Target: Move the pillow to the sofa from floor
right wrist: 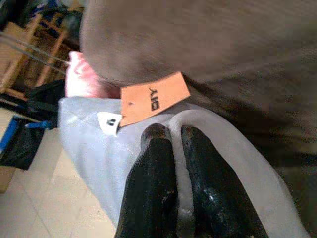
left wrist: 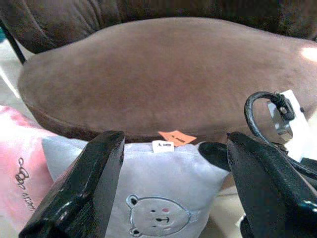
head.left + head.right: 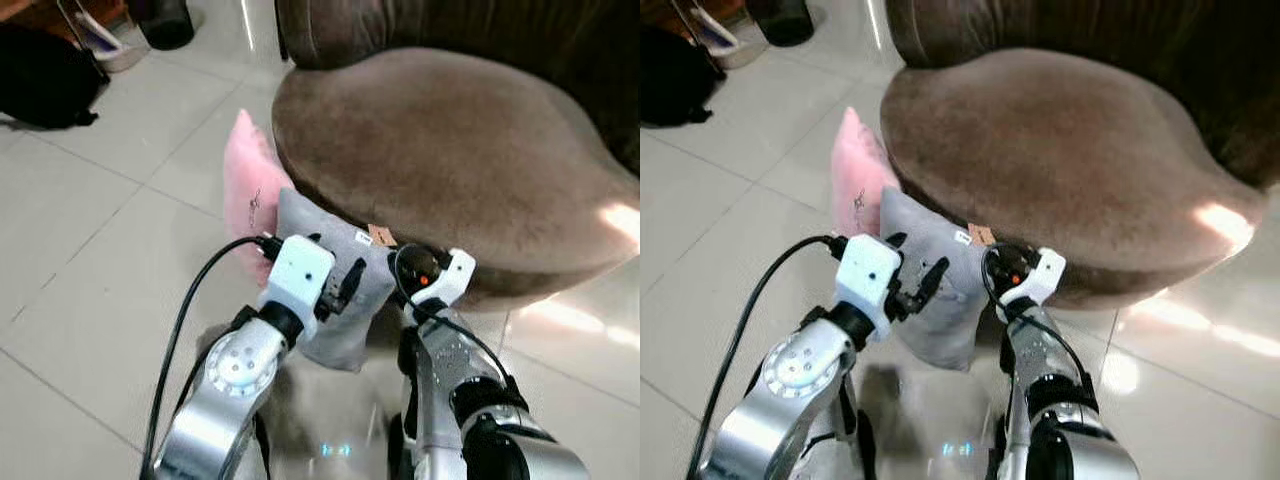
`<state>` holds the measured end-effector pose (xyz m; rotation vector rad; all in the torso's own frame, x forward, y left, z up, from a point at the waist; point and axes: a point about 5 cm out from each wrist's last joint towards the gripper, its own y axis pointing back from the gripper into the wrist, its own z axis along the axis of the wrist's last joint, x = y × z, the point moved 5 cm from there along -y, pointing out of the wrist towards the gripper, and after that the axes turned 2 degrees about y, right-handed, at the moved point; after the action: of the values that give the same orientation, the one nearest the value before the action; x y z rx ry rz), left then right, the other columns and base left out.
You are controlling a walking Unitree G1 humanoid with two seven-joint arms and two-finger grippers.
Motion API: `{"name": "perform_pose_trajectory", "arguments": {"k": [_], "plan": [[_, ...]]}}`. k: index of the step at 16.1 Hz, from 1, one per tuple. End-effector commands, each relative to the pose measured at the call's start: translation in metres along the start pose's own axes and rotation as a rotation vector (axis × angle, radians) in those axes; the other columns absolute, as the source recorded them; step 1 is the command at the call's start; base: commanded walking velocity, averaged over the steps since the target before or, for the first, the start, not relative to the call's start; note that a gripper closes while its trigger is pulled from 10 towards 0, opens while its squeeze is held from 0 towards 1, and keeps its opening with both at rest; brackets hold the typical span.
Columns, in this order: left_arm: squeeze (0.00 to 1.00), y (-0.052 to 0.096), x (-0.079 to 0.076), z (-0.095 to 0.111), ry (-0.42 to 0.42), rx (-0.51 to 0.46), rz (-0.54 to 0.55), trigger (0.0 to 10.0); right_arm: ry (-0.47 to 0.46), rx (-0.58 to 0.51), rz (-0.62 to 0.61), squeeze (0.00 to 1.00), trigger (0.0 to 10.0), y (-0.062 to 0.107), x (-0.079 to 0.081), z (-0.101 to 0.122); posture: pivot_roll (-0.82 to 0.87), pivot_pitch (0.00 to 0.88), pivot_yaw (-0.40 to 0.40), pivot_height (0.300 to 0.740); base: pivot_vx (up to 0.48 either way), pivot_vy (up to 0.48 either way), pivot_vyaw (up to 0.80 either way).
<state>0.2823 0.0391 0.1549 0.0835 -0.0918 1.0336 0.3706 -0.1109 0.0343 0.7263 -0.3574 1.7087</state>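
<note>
My right gripper (image 1: pixel 171 136) pinches the grey bear pillow (image 3: pixel 345 300) against the brown sofa (image 3: pixel 450 150); my left gripper (image 2: pixel 173 188) gapes wide, empty.

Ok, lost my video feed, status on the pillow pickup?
Right gripper shut on grey bear pillow's top corner. Left gripper open, facing its front. Pillow leaning on brown sofa, pink pillow beside it. Nothing blocking the seat.
</note>
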Motion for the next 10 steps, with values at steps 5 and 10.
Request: {"name": "perform_pose_trajectory", "arguments": {"k": [5,10], "plan": [[0.00,-0.008,0.033,-0.003,0.014,-0.015,0.002,10.0,-0.009,-0.021,0.170,0.00,0.0,-0.004,0.036,0.010,0.07,0.064,-0.004,0.485,0.000,0.000,0.00],[0.00,0.031,0.075,-0.029,0.061,-0.047,-0.007,10.0,-0.070,-0.171,0.328,0.00,0.0,0.004,0.087,0.067,0.03,0.046,0.003,0.485,0.000,0.000,0.00]]}}
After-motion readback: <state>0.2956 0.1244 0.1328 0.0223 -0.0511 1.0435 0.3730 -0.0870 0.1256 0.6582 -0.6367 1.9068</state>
